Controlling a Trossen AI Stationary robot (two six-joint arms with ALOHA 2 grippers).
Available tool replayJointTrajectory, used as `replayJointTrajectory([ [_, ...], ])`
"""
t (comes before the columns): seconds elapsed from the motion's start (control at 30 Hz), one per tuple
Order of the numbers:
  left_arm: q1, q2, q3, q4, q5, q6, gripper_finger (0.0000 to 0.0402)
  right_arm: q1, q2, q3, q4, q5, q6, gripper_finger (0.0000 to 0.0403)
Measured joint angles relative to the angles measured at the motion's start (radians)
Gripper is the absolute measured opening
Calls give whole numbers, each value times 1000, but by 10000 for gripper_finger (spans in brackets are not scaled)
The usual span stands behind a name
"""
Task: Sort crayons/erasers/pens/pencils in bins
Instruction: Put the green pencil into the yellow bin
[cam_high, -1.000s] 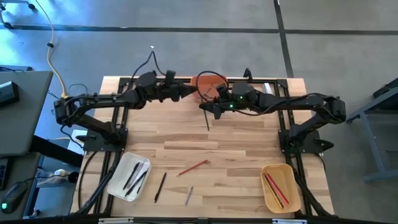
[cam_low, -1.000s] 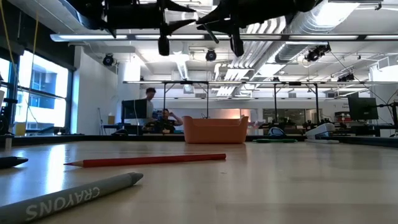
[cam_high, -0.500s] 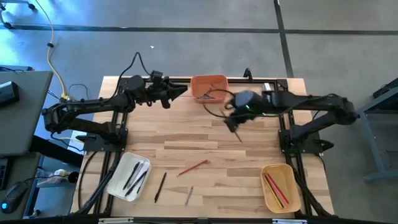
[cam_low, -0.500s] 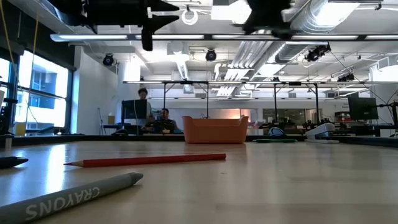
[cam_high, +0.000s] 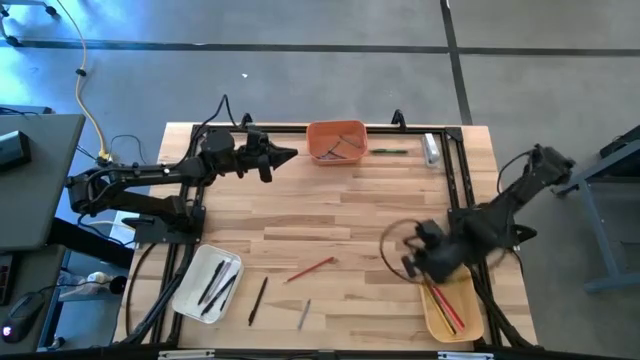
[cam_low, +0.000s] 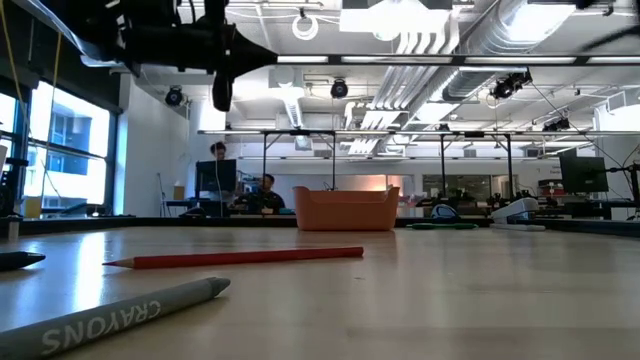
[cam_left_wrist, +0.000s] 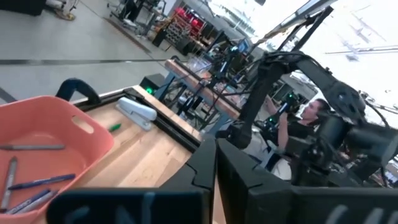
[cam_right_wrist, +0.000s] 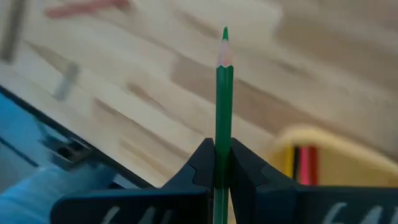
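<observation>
My right gripper (cam_right_wrist: 222, 152) is shut on a green pencil (cam_right_wrist: 224, 81) and shows blurred in the high view (cam_high: 415, 262), at the left rim of the tan-yellow bin (cam_high: 450, 300), which holds red sticks. My left gripper (cam_left_wrist: 214, 163) is shut and empty, in the air left of the orange bin (cam_high: 337, 140), where several pens lie. The white bin (cam_high: 208, 283) holds dark sticks. A red pencil (cam_high: 311, 269), a black stick (cam_high: 258, 299) and a grey crayon (cam_high: 304, 314) lie flat on the table. My right gripper pinches the green pencil's shaft (cam_right_wrist: 224, 134) between its two fingers. The pencil runs along the fingers, and its sharpened tip (cam_right_wrist: 224, 32) sticks out ahead of them. It is lifted clear of the table, over the wood beside the tan-yellow bin (cam_right_wrist: 311, 140).
A green stick (cam_high: 390, 151) and a white-and-grey stapler (cam_high: 431, 148) lie at the far edge, right of the orange bin. In the low view the red pencil (cam_low: 235, 258) and the grey crayon (cam_low: 120, 315) lie close to the near edge. Bare wood fills the table's middle.
My right gripper has swung with its stick from beside the orange bin at the far edge toward the near right, to the tan-yellow bin, rolling and tipping downward. My left gripper has drawn back toward the table's left edge and sunk a little.
</observation>
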Motion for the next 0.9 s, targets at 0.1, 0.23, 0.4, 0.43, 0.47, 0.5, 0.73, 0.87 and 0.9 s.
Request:
replayJointTrajectory([
  [0.1,0,0,-3,-1,0,9,4,124,6,-50,-1,-2,133,7],
  [0.23,0,0,-3,0,0,15,1,242,8,-131,14,-33,263,7],
  [0.4,0,0,-3,0,0,15,0,342,8,-213,94,-43,284,7],
  [0.43,0,0,-3,0,0,14,0,353,8,-221,100,-48,284,7],
  [0.47,0,0,-3,0,0,14,0,365,8,-229,101,-52,284,7],
  [0.5,-1,0,-3,0,-1,14,0,377,8,-236,100,-52,284,7],
  [0.73,-2,0,-3,0,-3,-4,0,405,9,-311,228,-41,266,7],
  [0.87,-12,1,-3,0,-11,-2,0,418,29,-343,273,-42,258,7],
  [0.9,-15,1,-3,0,-11,-3,0,421,35,-345,268,-45,259,7],
])
